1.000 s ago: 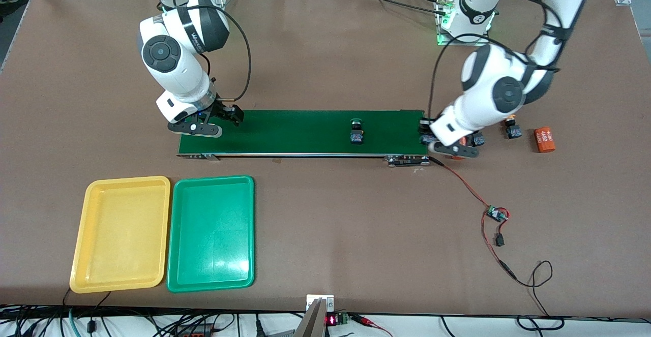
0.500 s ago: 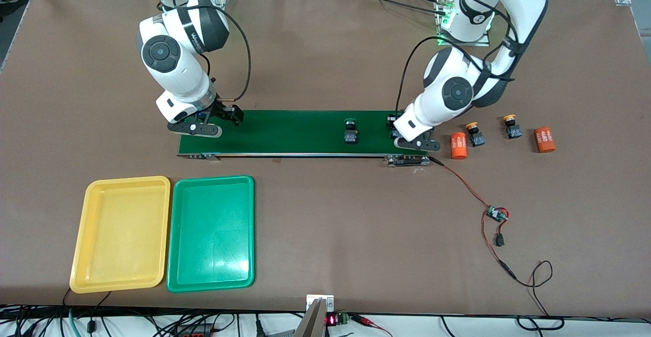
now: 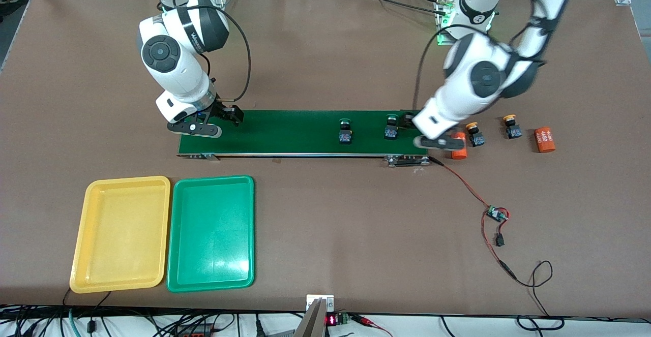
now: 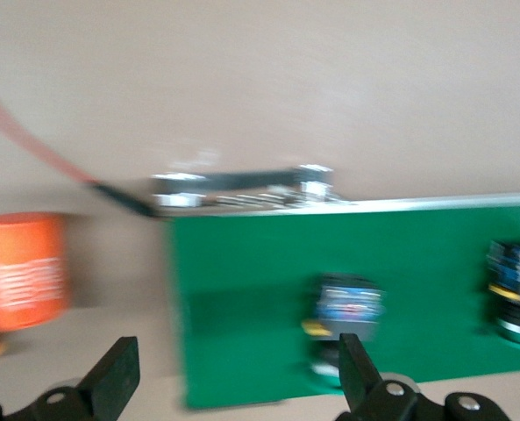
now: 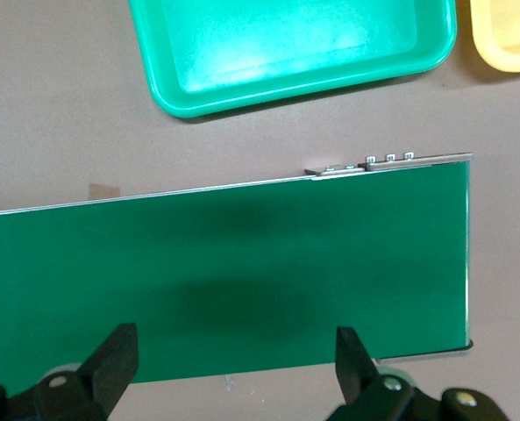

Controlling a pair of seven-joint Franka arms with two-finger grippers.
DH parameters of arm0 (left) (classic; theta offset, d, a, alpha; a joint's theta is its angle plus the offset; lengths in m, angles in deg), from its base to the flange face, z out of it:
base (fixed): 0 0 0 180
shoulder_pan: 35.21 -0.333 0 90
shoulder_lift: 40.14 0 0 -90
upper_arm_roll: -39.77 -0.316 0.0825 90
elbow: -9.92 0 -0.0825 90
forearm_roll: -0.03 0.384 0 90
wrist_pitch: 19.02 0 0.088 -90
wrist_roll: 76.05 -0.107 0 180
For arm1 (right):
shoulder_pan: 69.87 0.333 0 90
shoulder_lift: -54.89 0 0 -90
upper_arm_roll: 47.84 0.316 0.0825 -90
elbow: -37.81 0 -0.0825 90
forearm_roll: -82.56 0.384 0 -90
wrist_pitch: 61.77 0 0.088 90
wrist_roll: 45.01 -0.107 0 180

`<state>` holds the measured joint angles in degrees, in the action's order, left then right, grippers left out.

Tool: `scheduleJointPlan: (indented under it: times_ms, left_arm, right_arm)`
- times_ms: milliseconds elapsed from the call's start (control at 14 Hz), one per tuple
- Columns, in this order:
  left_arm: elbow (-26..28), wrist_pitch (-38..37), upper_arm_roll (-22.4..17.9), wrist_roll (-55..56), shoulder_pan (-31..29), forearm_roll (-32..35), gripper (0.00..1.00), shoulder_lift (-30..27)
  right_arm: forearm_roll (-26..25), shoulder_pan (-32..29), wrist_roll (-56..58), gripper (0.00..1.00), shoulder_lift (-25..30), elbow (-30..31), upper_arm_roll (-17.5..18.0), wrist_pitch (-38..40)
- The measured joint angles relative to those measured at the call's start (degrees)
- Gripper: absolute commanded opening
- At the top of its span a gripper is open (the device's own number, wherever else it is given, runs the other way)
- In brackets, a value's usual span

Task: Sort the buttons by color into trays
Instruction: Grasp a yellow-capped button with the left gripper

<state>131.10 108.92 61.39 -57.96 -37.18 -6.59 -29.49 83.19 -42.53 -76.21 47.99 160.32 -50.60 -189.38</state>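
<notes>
Table: brown board with a long dark-green conveyor belt across its middle and both trays set together at the right arm's end, nearer the front camera than the belt.
Left gripper: the left gripper hangs over the belt's end and the bare table just beside it, jaws spread wide and empty; its wrist view shows the two fingers well apart with nothing between them.
Green buttons: one green button stands on the belt just beside the left gripper, the other green button stands farther along the belt toward the right gripper. Judged from this, the belt serves to carry them across to the trays.
Yellow buttons: two yellow-orange buttons stand on the table off the belt, at the left arm's end, near the left gripper, within its easy reach for the next pick.
Orange cylinders: one orange cylinder lies partly under the left gripper, another past the buttons; not part of the sort.
Right gripper: the right gripper waits high over the belt's other end, jaws wide open, nothing held, likely placed to catch arrivals.
Trays: the yellow tray and green tray lie side by side touching, both holding nothing, near the right gripper for short drops.
Progress: no button sorted yet.
</notes>
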Motion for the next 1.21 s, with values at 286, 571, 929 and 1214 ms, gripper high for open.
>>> scheduleJointPlan:
  times_ms: [286,571,929,1214]
  left_arm:
    - [1.59,-1.29,-0.71,-1.50,-13.44,1.38,1.00,0.18]
    - [3.63,-1.29,-0.72,-1.61,-18.80,1.80,1.00,3.95]
    - [4.88,-0.79,-0.54,-1.49,-19.11,2.51,1.00,8.19]
    - [4.86,-0.46,-1.44,-1.34,-19.26,8.02,1.00,9.54]
  right_arm:
    - [0.00,0.13,-0.95,1.00,0.00,-0.01,0.03,-0.09]
    - [0.00,2.75,-0.95,1.00,-0.67,0.04,0.23,-0.81]
    - [0.12,9.02,-2.99,1.00,-6.52,-0.06,0.47,-9.67]
    - [0.12,11.72,-6.04,1.00,-10.07,-3.27,0.48,-11.24]
